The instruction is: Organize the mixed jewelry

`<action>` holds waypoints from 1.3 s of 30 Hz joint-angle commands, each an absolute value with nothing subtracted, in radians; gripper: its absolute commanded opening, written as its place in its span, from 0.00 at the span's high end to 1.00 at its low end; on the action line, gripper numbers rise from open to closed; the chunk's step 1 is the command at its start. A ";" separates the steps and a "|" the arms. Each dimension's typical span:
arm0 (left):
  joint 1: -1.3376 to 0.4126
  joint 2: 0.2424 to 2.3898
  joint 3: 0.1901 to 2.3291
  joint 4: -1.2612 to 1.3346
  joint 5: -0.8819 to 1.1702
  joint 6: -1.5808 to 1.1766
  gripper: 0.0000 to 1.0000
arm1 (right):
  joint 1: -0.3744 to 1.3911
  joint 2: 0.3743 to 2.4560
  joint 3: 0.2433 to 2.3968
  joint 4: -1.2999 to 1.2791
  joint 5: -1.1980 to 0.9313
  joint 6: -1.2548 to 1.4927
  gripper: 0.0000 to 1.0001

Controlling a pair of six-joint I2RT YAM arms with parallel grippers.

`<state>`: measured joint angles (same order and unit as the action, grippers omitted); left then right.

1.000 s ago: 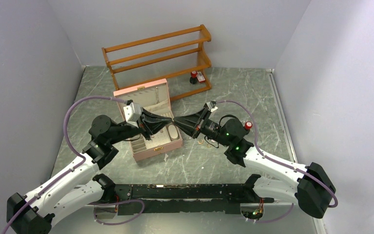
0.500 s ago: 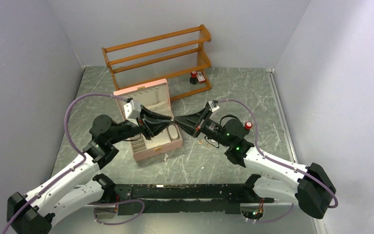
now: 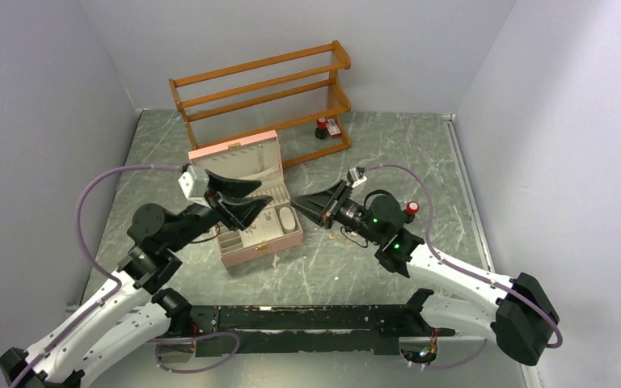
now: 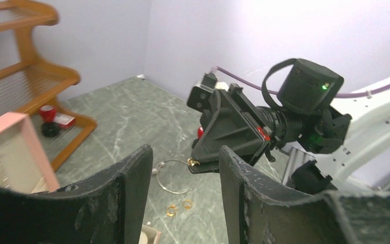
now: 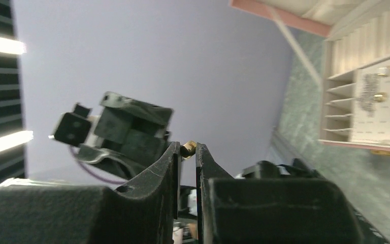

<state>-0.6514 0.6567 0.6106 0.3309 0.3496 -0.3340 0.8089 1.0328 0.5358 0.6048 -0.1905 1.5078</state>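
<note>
My right gripper [image 3: 293, 204] is shut on a tiny gold earring [image 5: 187, 149], pinched at the very tips of its fingers [image 4: 218, 165]. The piece hangs in the air right of the open pink jewelry box [image 3: 260, 249]. My left gripper [image 3: 265, 192] stands open above the box, a short gap away from the right one, with nothing between its fingers [image 4: 132, 193]. On the table under the right gripper lie a thin silver hoop [image 4: 172, 176] and two small gold rings [image 4: 171, 210]. In the right wrist view the box's compartments [image 5: 376, 101] hold a few small pieces.
A wooden two-shelf rack [image 3: 263, 89] stands at the back. A red-capped black bottle [image 3: 322, 128] sits by its right foot. Another red cap [image 3: 411, 208] shows beside the right arm. Grey walls close in on both sides.
My left gripper has opened and drawn back to the left, away from the right gripper's tips. The gold earring stays in the right gripper, which has barely moved.
</note>
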 commanded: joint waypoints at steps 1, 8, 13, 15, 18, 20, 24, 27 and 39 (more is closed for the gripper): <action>-0.647 0.569 0.640 0.159 0.121 -0.343 0.43 | 0.799 1.073 0.575 0.453 -0.176 1.320 0.84; -0.647 0.506 0.656 -0.065 -0.083 -0.327 0.40 | 0.801 1.249 0.655 0.412 -0.213 1.116 0.84; -0.647 0.504 0.648 -0.114 -0.166 -0.322 0.40 | 0.804 1.408 0.720 0.457 -0.276 1.044 0.84; -0.647 0.513 0.660 -0.140 -0.180 -0.319 0.41 | 0.805 1.463 0.758 0.457 -0.296 1.018 0.84; -0.647 0.529 0.687 -0.178 -0.196 -0.318 0.41 | 0.811 1.530 0.809 0.432 -0.312 0.985 0.84; -0.647 0.533 0.709 -0.199 -0.213 -0.334 0.40 | 0.811 1.567 0.826 0.430 -0.330 0.975 0.84; -0.647 0.545 0.757 -0.203 -0.195 -0.307 0.40 | 0.815 1.612 0.857 0.407 -0.347 0.951 0.84; -0.647 0.556 0.763 -0.187 -0.198 -0.294 0.40 | 0.821 1.642 0.882 0.378 -0.356 0.932 0.84; -0.647 0.572 0.721 -0.152 -0.204 -0.291 0.40 | 0.837 1.731 0.946 0.326 -0.369 0.899 0.84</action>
<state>-0.6514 0.5682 0.7258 -0.1776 -0.1879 -0.3027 0.8291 1.7069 0.9096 0.3439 -0.3637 0.9264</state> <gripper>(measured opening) 0.600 0.168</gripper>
